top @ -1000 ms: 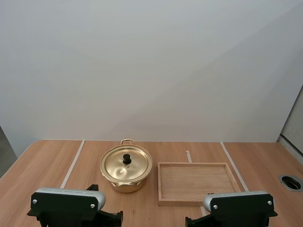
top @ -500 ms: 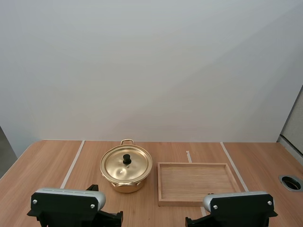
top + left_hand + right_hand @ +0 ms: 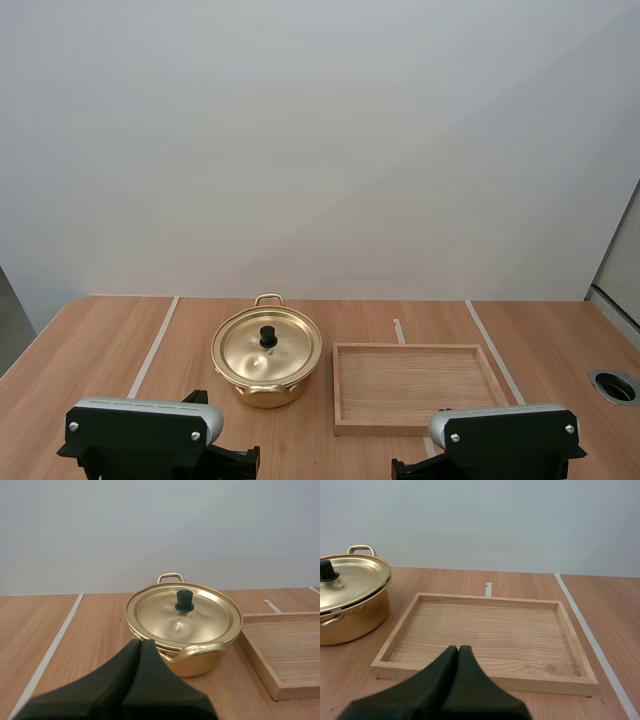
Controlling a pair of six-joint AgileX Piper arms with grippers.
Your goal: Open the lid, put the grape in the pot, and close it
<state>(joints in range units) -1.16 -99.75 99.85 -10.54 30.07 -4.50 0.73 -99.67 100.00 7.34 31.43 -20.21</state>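
left gripper: fingers pressed together, empty, facing the shiny gold metal pot
right gripper: same deal, facing the shallow wooden tray
pot: lidded, on the worktop, just beside the tray
risk: that small black knob, an off-centre pinch probably slips or drags the pot

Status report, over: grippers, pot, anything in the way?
Left gripper shut, short of the pot. Right gripper shut, at the wooden tray near rim. Lid on, untouched. Nothing between left gripper and knob.
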